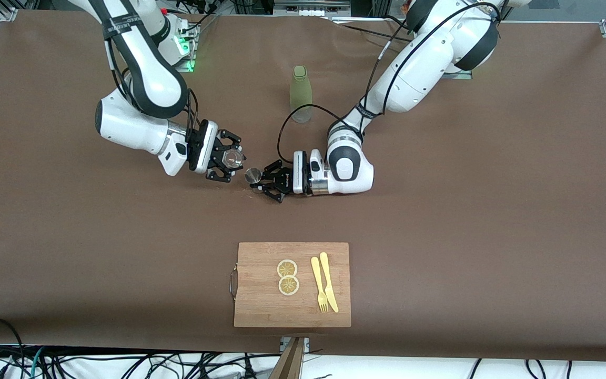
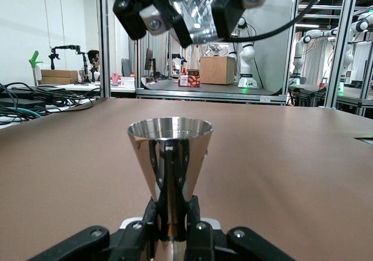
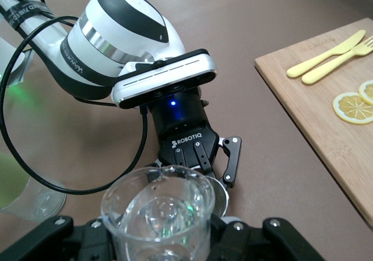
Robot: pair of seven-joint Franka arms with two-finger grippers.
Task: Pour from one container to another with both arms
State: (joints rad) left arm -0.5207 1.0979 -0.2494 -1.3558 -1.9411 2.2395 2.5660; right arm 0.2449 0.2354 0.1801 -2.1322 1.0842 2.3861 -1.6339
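Note:
My right gripper (image 1: 228, 158) is shut on a clear plastic cup (image 1: 233, 157) over the middle of the table. The cup is at the bottom middle of the right wrist view (image 3: 158, 214), where the right gripper (image 3: 160, 240) clasps its sides. My left gripper (image 1: 261, 181) is shut on a shiny metal cone-shaped cup (image 1: 253, 175) and holds it low over the table, just beside the clear cup. In the left wrist view the metal cup (image 2: 169, 156) stands upright between the fingers of the left gripper (image 2: 173, 207). The clear cup (image 2: 195, 7) hangs above it, tilted. Whether either cup holds anything I cannot tell.
A pale green bottle (image 1: 301, 93) stands farther from the front camera than both grippers. A wooden cutting board (image 1: 261, 263) lies near the front edge, carrying two lemon slices (image 1: 288, 276) and a yellow fork and knife (image 1: 324, 284).

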